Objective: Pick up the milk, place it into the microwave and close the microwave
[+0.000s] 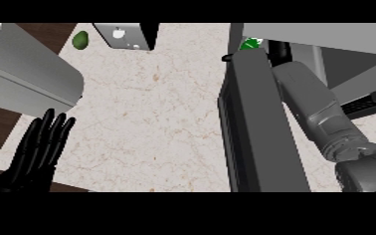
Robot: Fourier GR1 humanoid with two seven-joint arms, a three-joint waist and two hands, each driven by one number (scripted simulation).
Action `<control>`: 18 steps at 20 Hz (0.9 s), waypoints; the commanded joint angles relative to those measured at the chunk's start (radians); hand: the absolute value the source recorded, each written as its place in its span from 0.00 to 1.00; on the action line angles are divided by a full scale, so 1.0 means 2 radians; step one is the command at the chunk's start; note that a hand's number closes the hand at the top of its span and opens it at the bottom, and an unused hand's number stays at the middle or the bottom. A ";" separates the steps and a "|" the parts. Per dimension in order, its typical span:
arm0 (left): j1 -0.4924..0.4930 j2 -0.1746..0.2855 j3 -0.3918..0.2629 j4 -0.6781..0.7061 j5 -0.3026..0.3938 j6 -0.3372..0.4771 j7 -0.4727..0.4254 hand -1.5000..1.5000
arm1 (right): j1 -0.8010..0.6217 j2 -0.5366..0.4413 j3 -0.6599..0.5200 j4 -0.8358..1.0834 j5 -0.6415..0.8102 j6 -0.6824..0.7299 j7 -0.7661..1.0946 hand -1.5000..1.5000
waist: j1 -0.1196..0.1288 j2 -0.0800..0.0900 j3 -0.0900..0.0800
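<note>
A small green and white piece of the milk carton shows at the top, just past the far end of the open microwave door. The door is a dark slab that stands on edge and runs down the picture. My right forearm reaches up along the door's right side towards the microwave body. Only a dark part of my right hand shows beside the carton; the door hides the rest, and I cannot tell whether the hand holds the carton. My left hand rests open at the lower left, fingers up.
A green avocado lies at the back left of the speckled counter. Beside it stands a grey metal appliance. A large grey rounded body fills the left edge.
</note>
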 commanded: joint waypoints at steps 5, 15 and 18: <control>-0.001 -0.007 -0.024 -0.006 -0.016 0.005 0.016 0.00 | -0.003 -0.018 -0.010 -0.005 -0.009 0.011 0.013 0.00 | -0.004 -0.001 -0.001; 0.010 -0.020 -0.047 -0.007 -0.030 0.010 0.006 0.00 | 0.038 -0.014 -0.019 -0.010 -0.018 0.061 -0.023 0.00 | -0.014 -0.007 -0.001; 0.003 -0.021 -0.069 -0.001 -0.042 0.031 0.003 0.00 | 0.042 -0.017 -0.024 -0.011 -0.022 0.075 -0.021 0.00 | -0.023 -0.010 -0.001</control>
